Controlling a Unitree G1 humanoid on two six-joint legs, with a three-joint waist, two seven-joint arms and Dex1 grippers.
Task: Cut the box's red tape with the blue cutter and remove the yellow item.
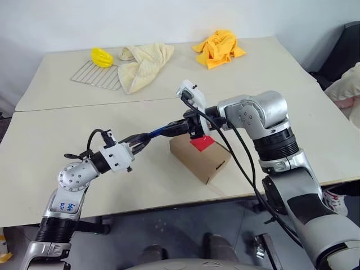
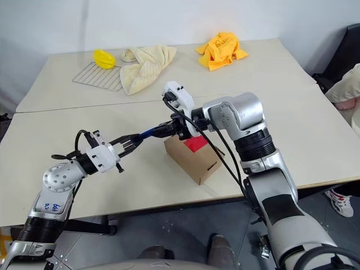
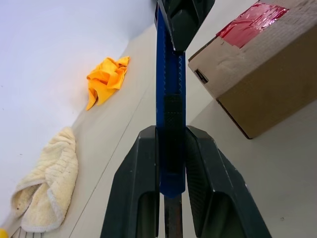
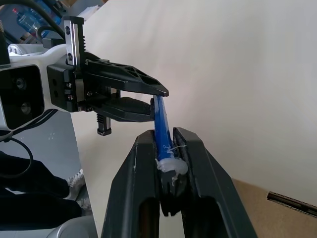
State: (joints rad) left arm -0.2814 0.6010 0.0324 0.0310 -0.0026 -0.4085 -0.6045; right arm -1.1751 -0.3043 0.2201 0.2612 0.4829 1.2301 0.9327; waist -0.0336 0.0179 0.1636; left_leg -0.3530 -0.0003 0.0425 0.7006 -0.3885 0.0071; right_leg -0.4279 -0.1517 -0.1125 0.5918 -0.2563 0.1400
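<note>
Both hands pinch the cutter [image 1: 163, 131] and hold it in the air above the tabletop [image 1: 62, 152]. The left hand [image 1: 138, 145] grips one end, and the right hand [image 1: 185, 127] is pressed together on the other end, just above the box [image 1: 198, 158]. The box stands on the tabletop near the front edge, with the red tape [image 1: 202, 143] on its top.

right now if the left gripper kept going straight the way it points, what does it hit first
Most likely the right gripper, clamped on the far end of the blue cutter that the left gripper holds. The box sits just beyond and lower, though depth is hard to judge.
</note>
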